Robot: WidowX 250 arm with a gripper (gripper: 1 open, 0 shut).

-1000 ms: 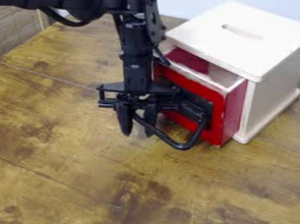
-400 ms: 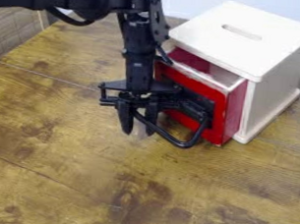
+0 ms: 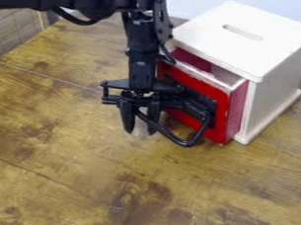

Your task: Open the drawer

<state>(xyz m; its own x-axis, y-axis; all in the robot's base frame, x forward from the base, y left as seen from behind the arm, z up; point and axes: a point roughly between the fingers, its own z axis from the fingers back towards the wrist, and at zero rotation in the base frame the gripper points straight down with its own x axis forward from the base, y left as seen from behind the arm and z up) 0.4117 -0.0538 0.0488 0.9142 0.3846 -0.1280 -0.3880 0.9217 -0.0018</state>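
Drawer partly open

The red drawer (image 3: 201,97) juts left from the pale wooden cabinet (image 3: 257,64) at right; end effector (image 3: 138,123) open at the black loop handle (image 3: 178,134); more pulling likely remains.

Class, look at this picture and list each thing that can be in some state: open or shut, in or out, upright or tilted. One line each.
Red box-shaped drawer with pale wood inside: pulled partly out of its cabinet.
Large black loop handle: sticking out from the drawer's front, at the gripper.
Black robot gripper: pointing down, open, fingertips low by the handle.
Pale wooden cabinet with slotted top: upright on the table.
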